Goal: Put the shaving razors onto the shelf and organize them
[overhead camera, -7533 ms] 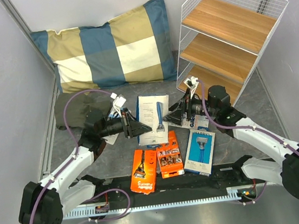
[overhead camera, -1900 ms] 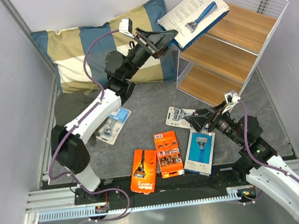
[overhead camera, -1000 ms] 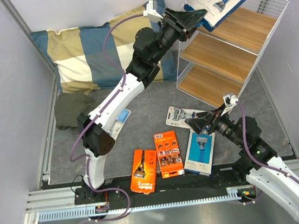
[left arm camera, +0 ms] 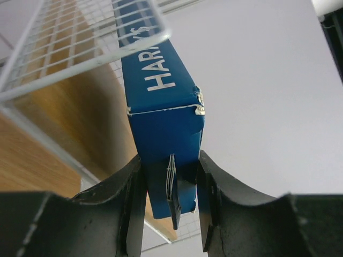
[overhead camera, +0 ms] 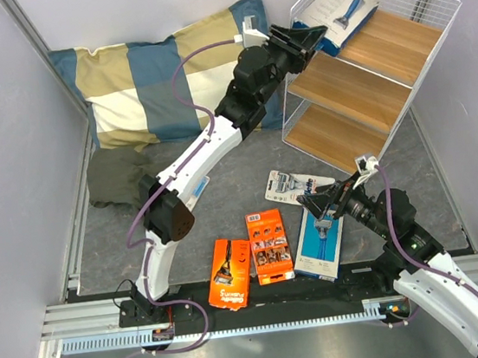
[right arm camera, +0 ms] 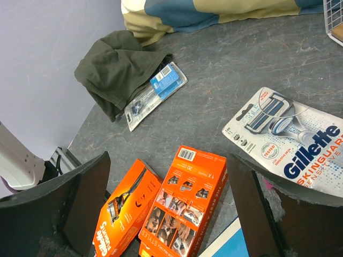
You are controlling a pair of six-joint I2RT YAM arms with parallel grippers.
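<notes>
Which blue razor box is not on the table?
The blue box up at the top board of the shelf; the other blue box lies flat beside an orange card.

blue box [left arm camera: 161, 120], orange cards [right arm camera: 185, 206], blue-and-tan checked pillow [overhead camera: 140, 86]

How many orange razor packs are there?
2. The left orange pack and the right orange pack lie side by side on the table, near the arms' bases. No other orange one shows, and none looks hidden.

shelf [overhead camera: 396, 33] top open above | wire rim [left arm camera: 80, 65] fences sides | blue box [left arm camera: 163, 128] occupies left end
</notes>
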